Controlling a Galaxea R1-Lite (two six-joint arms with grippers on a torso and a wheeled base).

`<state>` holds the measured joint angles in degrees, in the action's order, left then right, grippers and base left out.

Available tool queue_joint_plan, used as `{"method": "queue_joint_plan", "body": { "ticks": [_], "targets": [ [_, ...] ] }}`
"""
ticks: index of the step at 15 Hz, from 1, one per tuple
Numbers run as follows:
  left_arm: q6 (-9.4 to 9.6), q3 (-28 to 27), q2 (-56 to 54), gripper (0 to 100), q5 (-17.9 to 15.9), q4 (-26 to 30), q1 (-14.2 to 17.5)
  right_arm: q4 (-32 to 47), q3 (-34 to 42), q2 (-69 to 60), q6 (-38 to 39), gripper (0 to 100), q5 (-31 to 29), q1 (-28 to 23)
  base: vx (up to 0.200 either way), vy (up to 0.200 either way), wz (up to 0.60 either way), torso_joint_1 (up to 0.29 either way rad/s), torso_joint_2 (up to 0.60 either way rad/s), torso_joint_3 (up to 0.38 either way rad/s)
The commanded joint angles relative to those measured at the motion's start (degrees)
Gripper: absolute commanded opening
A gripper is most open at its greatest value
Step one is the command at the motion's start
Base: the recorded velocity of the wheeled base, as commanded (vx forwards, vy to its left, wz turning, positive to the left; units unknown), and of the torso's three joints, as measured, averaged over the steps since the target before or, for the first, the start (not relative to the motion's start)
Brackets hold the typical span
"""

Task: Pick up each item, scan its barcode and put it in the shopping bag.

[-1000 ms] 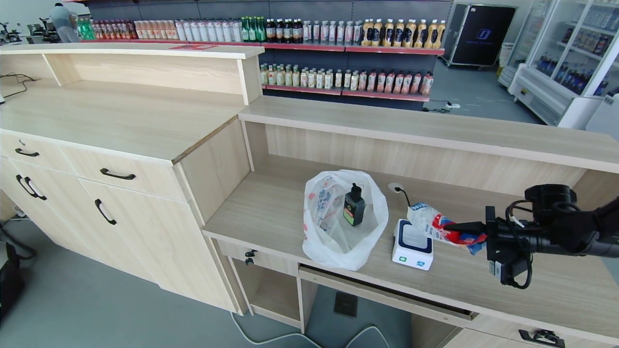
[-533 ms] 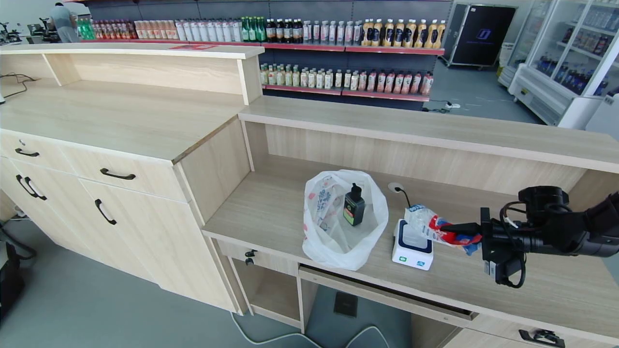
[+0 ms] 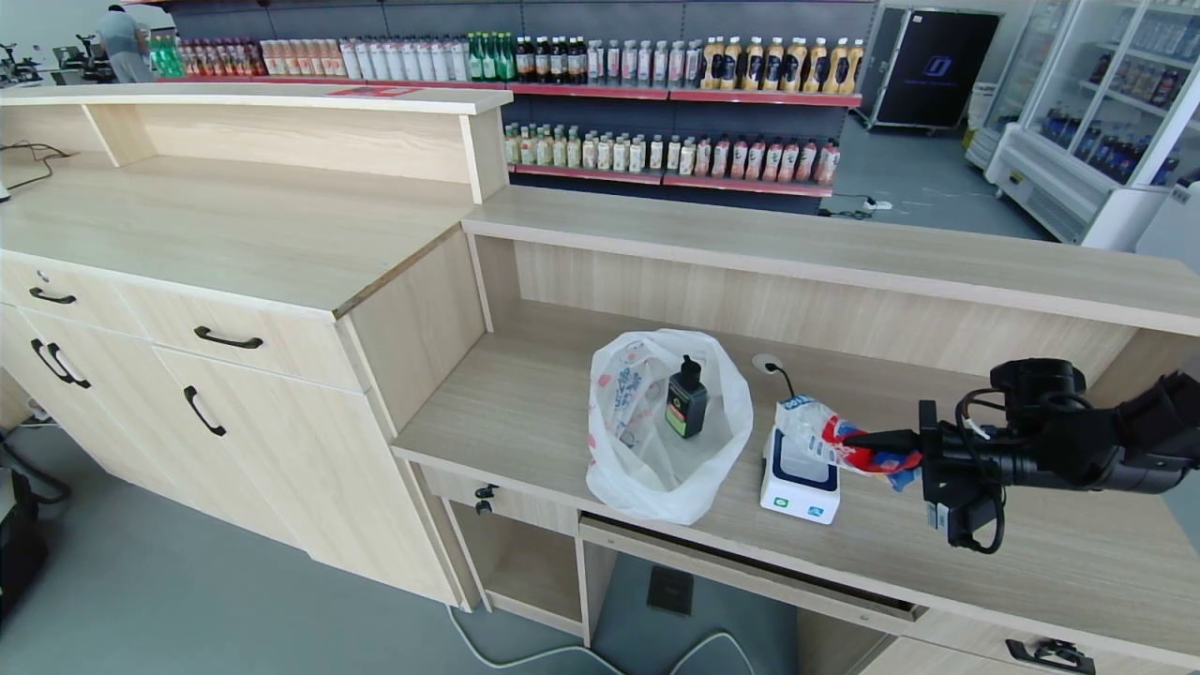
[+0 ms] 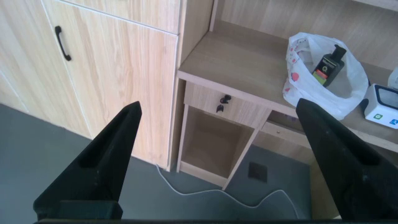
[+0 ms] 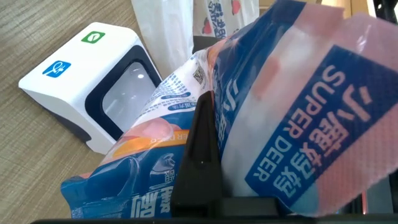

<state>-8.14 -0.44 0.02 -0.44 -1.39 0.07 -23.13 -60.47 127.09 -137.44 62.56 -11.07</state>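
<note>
- In the head view, the right gripper (image 3: 867,442) comes in from the right edge of the frame, clamped on a red, white and blue snack packet (image 3: 825,433).
- We see the packet held lengthwise in mid-frame to the right, its free end over the back edge of the white scanner (image 3: 799,480). We cannot tell whether the two touch.
- The scanner stands on the light wooden desk (image 3: 1031,562), just right of the white shopping bag (image 3: 619,469).
- The bag stands open at the centre of the frame, with a dark bottle (image 3: 686,401) upright inside it.
- A round cable port (image 3: 767,362) sits in the desk behind the bag and scanner.
- In the left wrist view, the left gripper (image 4: 217,103) hangs off the desk's front, above the grey floor (image 4: 74,143), its two dark fingers (image 4: 102,168) wide apart and holding nothing.
- Beyond it we see the shopping bag (image 4: 297,93) on the desk (image 4: 236,56), the bottle (image 4: 328,64) inside it and the scanner (image 4: 380,107) just beside it.
- A cupboard door (image 4: 124,74) with a black handle stands next to the desk.
- In the right wrist view, the packet (image 5: 298,118) is close to the lens, and one dark finger (image 5: 200,155) presses along its crumpled middle.
- The scanner (image 5: 93,81) lies just beyond the packet's far end, its glass window facing the packet.
- A fold of the shopping bag (image 5: 161,25) shows past the scanner on the desk (image 5: 31,25).
</note>
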Motion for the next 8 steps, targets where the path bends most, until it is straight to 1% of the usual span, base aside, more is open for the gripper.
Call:
{"method": "queue_joint_plan", "body": {
  "ticks": [1,8],
  "targets": [
    [-0.03,0.0,-0.02,100,0.0,-0.02,0.01,0.01,-0.62,0.44,-0.02,0,0.02,0.35,0.0,0.0,0.0,0.0,0.0,0.0],
    [-0.03,0.0,-0.02,100,0.0,-0.02,0.01,0.36,-1.06,-0.17,0.85,0,0.02,0.7,0.0,0.0,0.0,0.0,0.0,0.0]
  ]
}}
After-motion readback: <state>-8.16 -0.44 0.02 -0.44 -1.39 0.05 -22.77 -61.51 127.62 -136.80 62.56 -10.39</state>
